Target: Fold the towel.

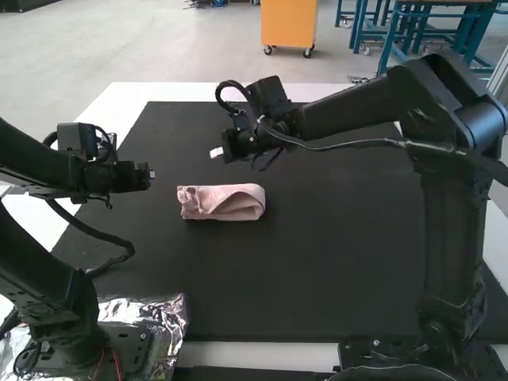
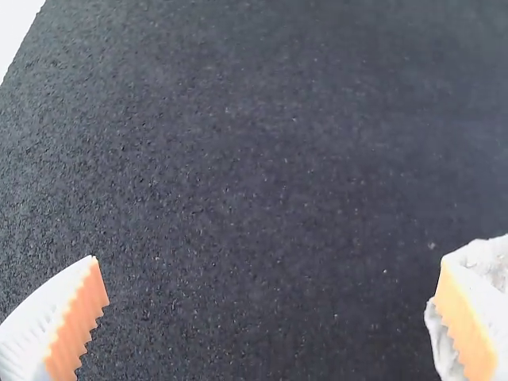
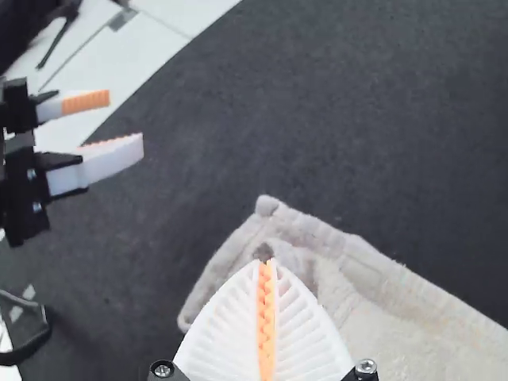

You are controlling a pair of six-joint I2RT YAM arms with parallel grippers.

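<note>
One towel [image 1: 230, 198], one mat [image 1: 333, 262], one table [image 1: 123, 95], one foil sheet [image 1: 173, 313], two arms [image 1: 357, 111], two grippers [image 1: 216, 152], four fingers [image 3: 226, 325].

The high view is bright. The white table edge [image 1: 127, 94] glows in the upper left of the frame, while the black mat [image 1: 333, 262] looks dark and dull. Crinkly foil [image 1: 171, 312] at the lower left has shiny white spots. The pink towel [image 1: 238, 208], left of the middle, has a soft, thin shadow along its lower edge. Both wrist views are bright too, with the white fingers [image 3: 225, 332] lit up against the dark mat.
</note>
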